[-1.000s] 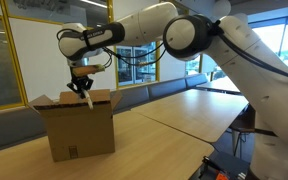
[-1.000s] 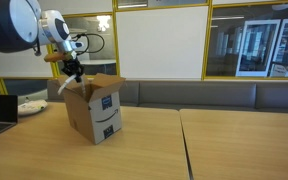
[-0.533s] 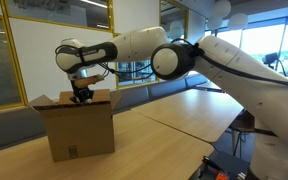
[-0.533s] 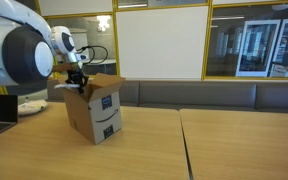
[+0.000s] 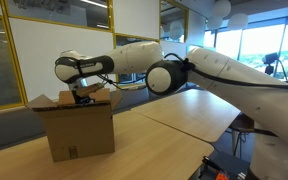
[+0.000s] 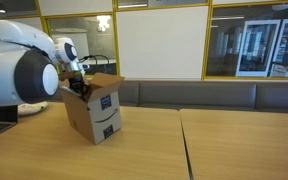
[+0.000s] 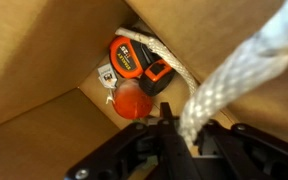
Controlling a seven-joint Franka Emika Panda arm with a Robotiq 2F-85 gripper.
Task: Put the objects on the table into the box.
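Down inside the box (image 7: 39, 60), wrist view: brown cardboard walls slope to a corner of the floor; four things lie together there. Two orange-and-black objects sit deepest in the corner; red round object (image 7: 132, 103) lies just beside them, nearer the camera, the three touching or nearly so; small greyish piece (image 7: 106, 75) is tucked against them, too blurred to make out.

White cord (image 7: 234, 75), braided, crosses the view from the upper right, thick and out of focus close to the lens; a thinner stretch of it curves over the floor past the orange-and-black objects.

Hand (image 7: 184, 135) enters at the bottom edge, dark; fingers (image 7: 164, 140) drawn close together with the cord running down between them; it reads as a pinch on the cord, though the blur leaves the contact soft.

Exterior views: box stands upright on the tabletop (image 5: 174, 115), pale wood in joined sections; flaps (image 6: 109, 80) are open, angled up and outward. Arm (image 5: 134, 60) arches over from the side and bends down at the wrist; hand is sunk below the rim in both exterior views, only its upper part showing above the cardboard. Grey bench seat (image 6: 219, 95) runs along the wall behind the tabletop.
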